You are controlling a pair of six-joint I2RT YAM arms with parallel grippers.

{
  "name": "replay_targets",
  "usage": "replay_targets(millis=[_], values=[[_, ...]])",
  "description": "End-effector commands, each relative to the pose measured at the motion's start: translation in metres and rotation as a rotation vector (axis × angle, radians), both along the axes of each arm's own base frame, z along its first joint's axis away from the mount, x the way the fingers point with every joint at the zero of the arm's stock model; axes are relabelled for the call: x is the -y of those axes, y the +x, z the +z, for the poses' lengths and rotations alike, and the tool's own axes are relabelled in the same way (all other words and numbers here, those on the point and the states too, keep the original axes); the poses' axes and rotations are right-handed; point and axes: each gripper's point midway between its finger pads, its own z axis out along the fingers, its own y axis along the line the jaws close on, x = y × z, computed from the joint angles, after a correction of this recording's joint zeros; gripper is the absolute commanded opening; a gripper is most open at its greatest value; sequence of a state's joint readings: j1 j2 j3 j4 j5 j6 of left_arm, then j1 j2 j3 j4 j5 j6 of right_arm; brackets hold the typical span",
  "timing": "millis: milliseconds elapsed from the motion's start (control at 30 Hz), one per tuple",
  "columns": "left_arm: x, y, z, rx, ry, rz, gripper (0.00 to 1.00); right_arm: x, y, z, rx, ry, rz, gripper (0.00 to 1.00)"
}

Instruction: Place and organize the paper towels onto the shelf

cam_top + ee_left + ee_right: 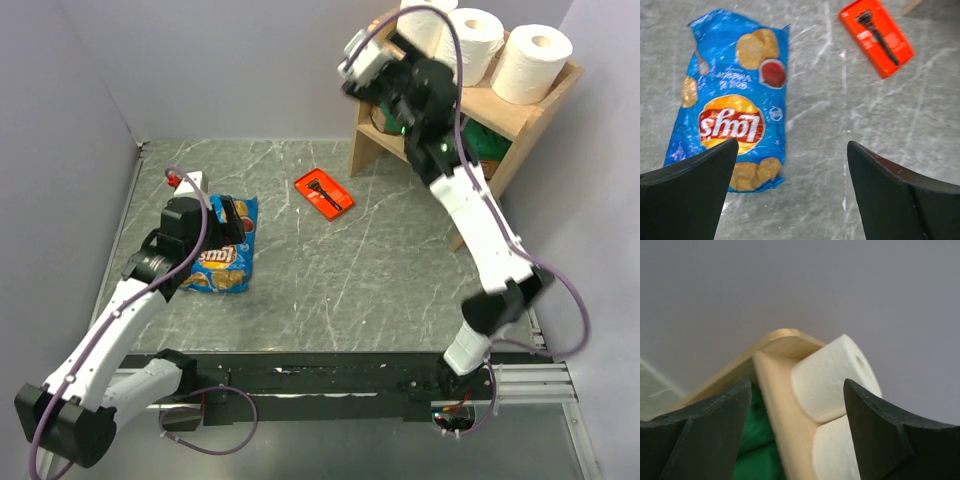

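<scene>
The light wood shelf (500, 112) stands at the back right. Three white paper towel rolls stand side by side on its top board: one (425, 18) partly hidden behind my right gripper, one (472, 40) in the middle, one (532, 62) on the right. My right gripper (398, 55) is open and empty at the shelf's left end, level with the top. In the right wrist view its jaws (796, 382) frame the shelf's top edge (775, 390) and two rolls (832, 377), apart from them. My left gripper (232, 218) is open and empty above the table (792, 145).
A blue chip bag (222, 250) lies flat under the left gripper, also in the left wrist view (735, 95). An orange-red package with a black tool (323, 192) lies mid-table. Green items (488, 150) fill the lower shelf. A small white red-capped part sits on my left gripper.
</scene>
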State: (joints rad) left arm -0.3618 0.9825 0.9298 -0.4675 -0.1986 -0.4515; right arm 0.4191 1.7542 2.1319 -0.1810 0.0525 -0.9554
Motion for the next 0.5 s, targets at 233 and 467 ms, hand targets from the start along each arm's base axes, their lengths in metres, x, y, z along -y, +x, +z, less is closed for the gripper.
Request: replay_targets(millis=[233,467], values=[[0.059,-0.035,0.079,0.290,-0.199,-0.394,0.96,-0.021,-0.173,-0.072,-0.433,0.632,0.070,1.00],[0.086,-0.063,0.097,0.382,-0.251,-0.580,0.96,-0.015,-0.253,-0.157,-0.790,0.978,0.143,0.99]])
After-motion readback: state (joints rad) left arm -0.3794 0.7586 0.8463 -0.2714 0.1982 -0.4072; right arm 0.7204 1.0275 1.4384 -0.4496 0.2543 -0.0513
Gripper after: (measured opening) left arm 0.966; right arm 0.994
